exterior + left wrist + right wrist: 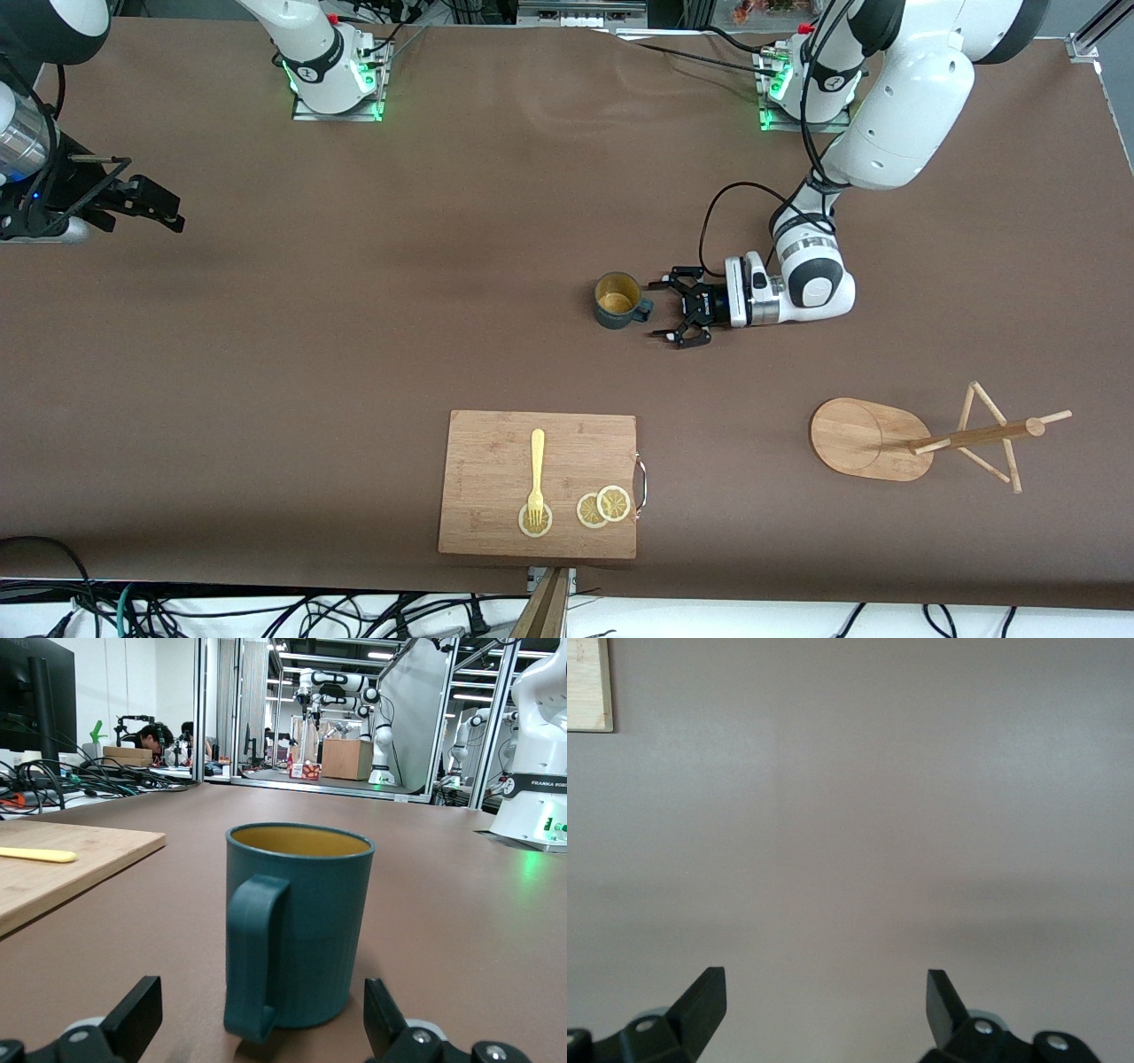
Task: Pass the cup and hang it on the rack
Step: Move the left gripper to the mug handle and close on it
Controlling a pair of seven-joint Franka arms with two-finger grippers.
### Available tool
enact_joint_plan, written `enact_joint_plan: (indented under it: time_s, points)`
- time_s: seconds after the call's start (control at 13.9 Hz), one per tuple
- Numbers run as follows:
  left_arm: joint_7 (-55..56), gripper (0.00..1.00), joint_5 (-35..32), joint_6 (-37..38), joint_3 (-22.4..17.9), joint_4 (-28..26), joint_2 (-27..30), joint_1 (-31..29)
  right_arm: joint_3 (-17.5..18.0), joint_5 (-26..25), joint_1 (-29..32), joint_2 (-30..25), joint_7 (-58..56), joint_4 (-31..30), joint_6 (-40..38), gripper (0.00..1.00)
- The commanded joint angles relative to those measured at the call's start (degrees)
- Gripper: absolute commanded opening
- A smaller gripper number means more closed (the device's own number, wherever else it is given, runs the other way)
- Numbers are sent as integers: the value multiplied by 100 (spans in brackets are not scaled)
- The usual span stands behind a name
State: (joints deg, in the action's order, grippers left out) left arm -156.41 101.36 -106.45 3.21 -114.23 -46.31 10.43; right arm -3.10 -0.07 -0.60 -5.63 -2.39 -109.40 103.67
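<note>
The dark teal ribbed cup (617,299) with a yellow inside stands upright near the table's middle, its handle turned toward my left gripper (659,310). That gripper lies low and level just beside the handle, fingers open, one on each side and not touching. In the left wrist view the cup (301,921) fills the middle, just ahead of the open left gripper (263,1028). The wooden rack (873,439) stands toward the left arm's end, nearer the front camera than the cup. My right gripper (152,197) waits open and empty over the right arm's end; the right wrist view shows it (826,1005) over bare table.
A bamboo cutting board (496,452) lies near the front edge with a yellow fork (536,474) and lemon slices (602,507) on it. The board (80,859) also shows in the left wrist view, and its corner (586,682) in the right wrist view.
</note>
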Motion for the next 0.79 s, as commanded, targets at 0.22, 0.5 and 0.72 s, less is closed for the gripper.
enact_joint_plan:
  time_s: [0.22, 0.5, 0.72]
  points:
    - [-725, 100, 235, 46, 145, 15, -80, 47, 81, 7, 86, -44, -59, -3, -75, 100]
    - [-751, 42, 191, 116, 145, -29, -80, 30, 81, 15, 86, -35, -59, -3, -75, 100]
    - [-733, 13, 191, 116, 128, -20, -80, 30, 81, 24, 78, -35, -51, -3, -75, 100]
